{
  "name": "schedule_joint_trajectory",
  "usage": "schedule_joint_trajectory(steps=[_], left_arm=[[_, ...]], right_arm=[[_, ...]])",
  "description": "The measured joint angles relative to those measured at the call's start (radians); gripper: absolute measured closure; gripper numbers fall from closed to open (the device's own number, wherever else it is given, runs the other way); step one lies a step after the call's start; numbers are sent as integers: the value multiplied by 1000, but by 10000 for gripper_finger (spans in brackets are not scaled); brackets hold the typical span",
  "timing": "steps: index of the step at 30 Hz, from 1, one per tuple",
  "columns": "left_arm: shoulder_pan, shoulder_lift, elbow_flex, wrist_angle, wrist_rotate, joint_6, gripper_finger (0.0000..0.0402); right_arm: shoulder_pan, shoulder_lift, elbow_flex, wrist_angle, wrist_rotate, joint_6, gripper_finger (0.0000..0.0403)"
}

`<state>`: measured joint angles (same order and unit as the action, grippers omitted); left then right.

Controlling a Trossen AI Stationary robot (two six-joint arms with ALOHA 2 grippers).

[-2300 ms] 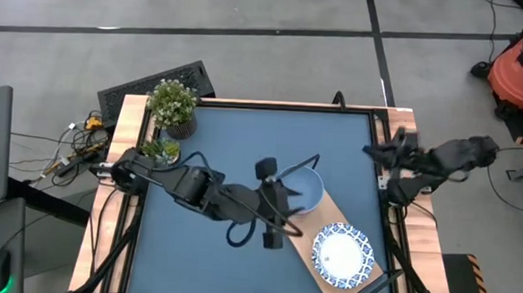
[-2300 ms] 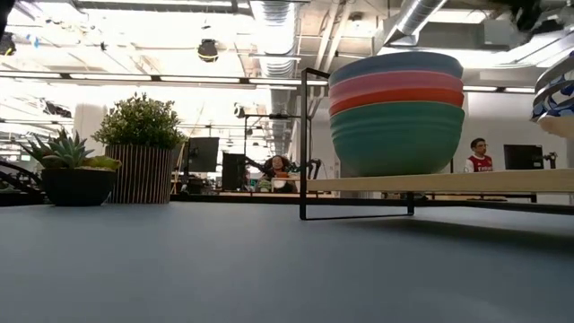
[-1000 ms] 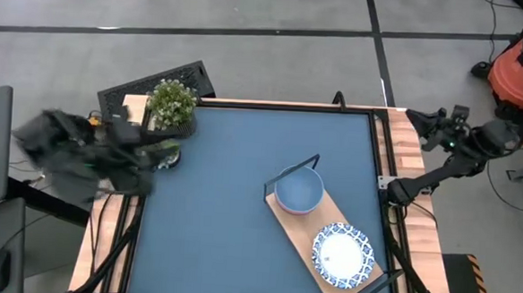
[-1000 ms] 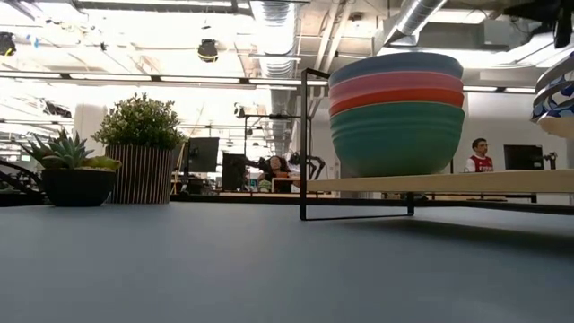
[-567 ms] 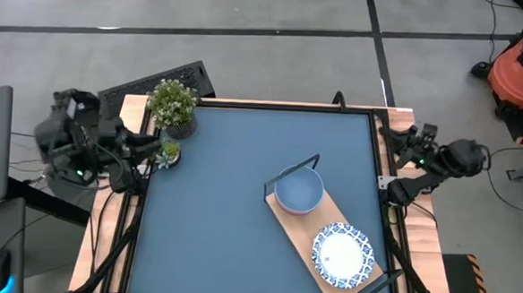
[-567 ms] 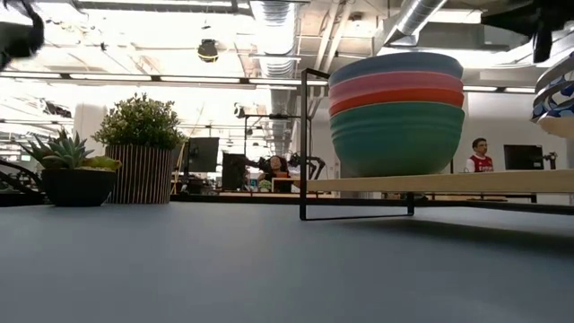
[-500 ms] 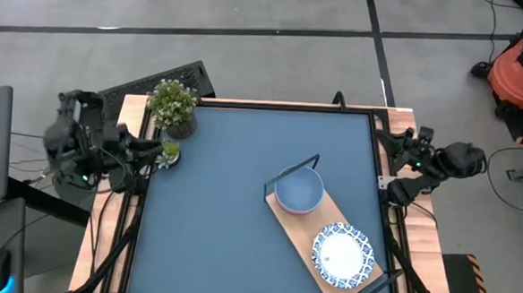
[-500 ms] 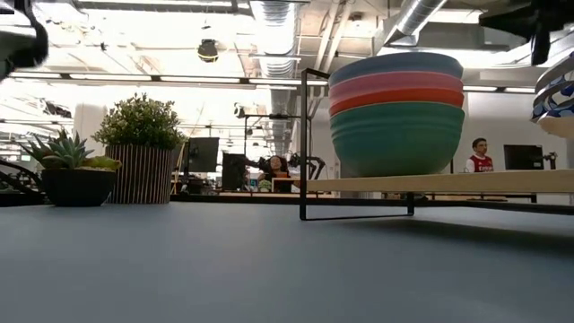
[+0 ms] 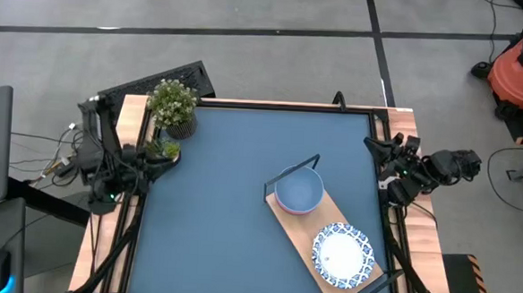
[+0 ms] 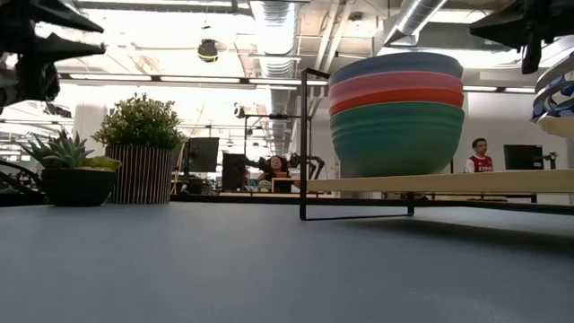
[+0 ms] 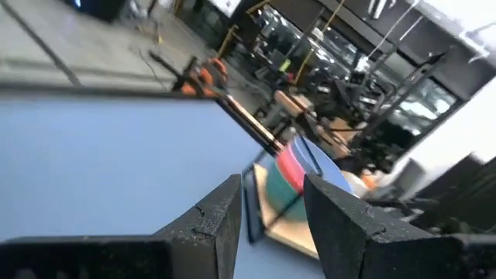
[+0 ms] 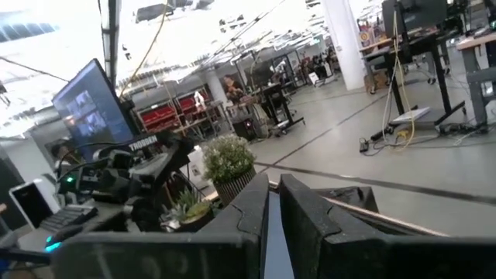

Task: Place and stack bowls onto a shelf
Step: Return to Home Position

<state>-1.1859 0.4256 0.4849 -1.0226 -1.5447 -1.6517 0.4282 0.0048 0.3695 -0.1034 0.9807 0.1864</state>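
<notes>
A stack of bowls (image 10: 396,112), pale blue on top, then pink, red and green, rests on the light-wood shelf (image 10: 466,182) beside its black wire frame (image 10: 305,144). From above only the pale blue bowl (image 9: 298,190) shows. A blue-and-white patterned plate (image 9: 343,254) sits on the shelf's near end (image 9: 362,282). My left gripper (image 11: 273,186) is open at the table's left edge (image 9: 156,155), facing the stack from far off. My right gripper (image 12: 273,182) is shut at the right edge (image 9: 375,146). Neither touches anything.
Two potted plants stand at the far left corner: a bushy one (image 9: 172,104) and a small succulent (image 9: 161,148) next to my left gripper. The blue tabletop (image 9: 212,225) lies bare between the plants and the shelf. People sit in the room behind (image 10: 478,154).
My left arm has pulled back from over the middle of the table to the left edge and is still moving, with its gripper by the succulent. My right arm has stayed by the table's right edge. The bowls and the shelf have not moved.
</notes>
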Motion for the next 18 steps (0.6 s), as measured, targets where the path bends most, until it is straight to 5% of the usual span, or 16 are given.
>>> schedule_joint_trajectory(steps=[4,10,12,18], left_arm=[[-33,0,-30,92,26,-198,276],[-36,1,-22,255,511,-552,276],[-36,17,-21,294,582,-619,276],[-35,31,-21,515,512,-145,276]], right_arm=[[0,0,0,41,15,-28,340],[1,0,0,45,119,12,340],[1,0,0,63,125,13,340],[1,0,0,103,110,-71,340]])
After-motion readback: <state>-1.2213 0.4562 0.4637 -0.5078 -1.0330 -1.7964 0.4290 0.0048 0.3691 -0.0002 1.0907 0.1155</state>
